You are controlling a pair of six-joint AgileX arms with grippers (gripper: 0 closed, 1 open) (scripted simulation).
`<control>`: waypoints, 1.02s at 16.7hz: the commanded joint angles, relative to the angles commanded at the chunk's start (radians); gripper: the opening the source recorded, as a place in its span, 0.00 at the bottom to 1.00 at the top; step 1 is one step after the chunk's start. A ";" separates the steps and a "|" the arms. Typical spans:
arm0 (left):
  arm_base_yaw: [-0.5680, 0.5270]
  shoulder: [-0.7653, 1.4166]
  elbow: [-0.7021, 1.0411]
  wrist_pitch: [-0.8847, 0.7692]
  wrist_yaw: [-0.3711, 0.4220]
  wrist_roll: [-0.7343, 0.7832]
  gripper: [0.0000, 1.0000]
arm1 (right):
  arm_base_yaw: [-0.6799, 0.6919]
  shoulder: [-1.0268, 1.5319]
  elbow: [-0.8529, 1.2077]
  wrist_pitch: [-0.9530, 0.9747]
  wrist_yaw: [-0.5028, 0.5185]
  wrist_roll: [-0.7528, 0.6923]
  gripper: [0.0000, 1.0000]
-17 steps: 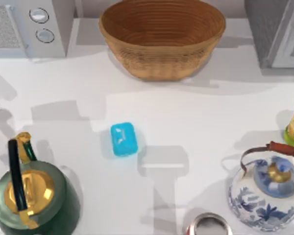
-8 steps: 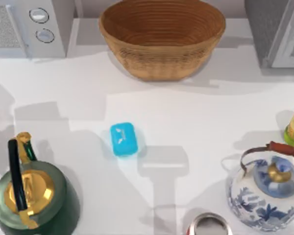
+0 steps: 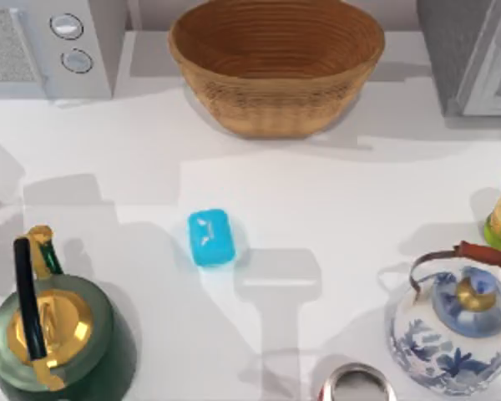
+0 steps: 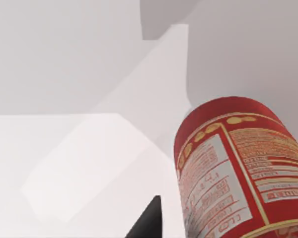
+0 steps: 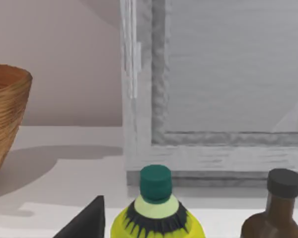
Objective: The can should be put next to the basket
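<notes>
Table [image 3: 359, 200]: white, carries everything below.

Two grey appliances: one with two dials [image 3: 50, 46] at the far left corner, one with a window [image 3: 476, 54] at the far right.

Basket [image 3: 275, 67]: round, woven, tan, at the far middle of the table between the appliances. Nothing stands beside it.

Green kettle [image 3: 54, 334]: gold lid, black handle, near left corner.

Blue-and-white kettle [image 3: 455, 330]: near right.

Yellow bottle [image 5: 156, 208]: green cap, at the right edge, with a brown bottle [image 5: 275, 213] beside it.

Can [image 4: 238, 168]: red, cream label, standing on the table close in front of the left wrist camera. No basket is near it, so I judge it well apart from its goal.

Silver lid with a red rim [image 3: 355, 386]: at the near edge, between the kettles. Whether this is the same can, I cannot tell.

Blue soap bar [image 3: 211, 237]: middle of the table.

Left gripper [image 4: 148, 220]: a dark tip just beside the can, apart from it. Released or clenched, I cannot tell.

Right gripper [image 5: 87, 220]: parked by the bottles. State likewise untold.

Progress: by my reckoning nothing is done. Grasp, carry and set-down by the basket all remain.
</notes>
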State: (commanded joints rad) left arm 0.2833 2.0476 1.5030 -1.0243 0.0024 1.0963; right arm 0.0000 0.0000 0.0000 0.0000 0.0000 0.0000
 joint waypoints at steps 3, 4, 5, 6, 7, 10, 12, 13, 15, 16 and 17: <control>0.000 0.000 0.000 0.000 0.000 0.000 0.25 | 0.000 0.000 0.000 0.000 0.000 0.000 1.00; 0.000 0.000 0.000 0.000 0.000 0.000 0.17 | 0.000 0.000 0.000 0.000 0.000 0.000 1.00; 0.000 0.000 0.000 0.000 0.000 0.000 0.10 | 0.000 0.000 0.000 0.000 0.000 0.000 1.00; 0.000 0.000 0.000 0.000 0.000 0.000 0.02 | 0.000 0.000 0.000 0.000 0.000 0.000 1.00; 0.000 0.000 0.000 0.000 0.000 0.000 0.00 | 0.000 0.000 0.000 0.000 0.000 0.000 1.00; 0.000 0.000 0.000 0.000 0.000 0.000 0.00 | 0.000 0.000 0.000 0.000 0.000 0.000 1.00; 0.000 0.000 0.000 0.000 0.000 0.000 0.00 | 0.000 0.000 0.000 0.000 0.000 0.000 1.00; 0.000 0.000 0.000 0.000 0.000 0.000 0.00 | 0.000 0.000 0.000 0.000 0.000 0.000 1.00; -0.002 -0.002 0.000 0.000 0.000 0.001 0.00 | 0.000 0.000 0.000 0.000 0.000 0.000 1.00; -0.002 -0.002 0.000 0.000 0.000 0.001 0.00 | 0.000 0.000 0.000 0.000 0.000 0.000 1.00; -0.009 -0.002 0.004 -0.003 0.001 -0.009 0.00 | 0.000 0.000 0.000 0.000 0.000 0.000 1.00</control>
State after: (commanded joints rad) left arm 0.2744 2.0455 1.5068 -1.0271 0.0033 1.0872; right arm 0.0000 0.0000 0.0000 0.0000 0.0000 0.0000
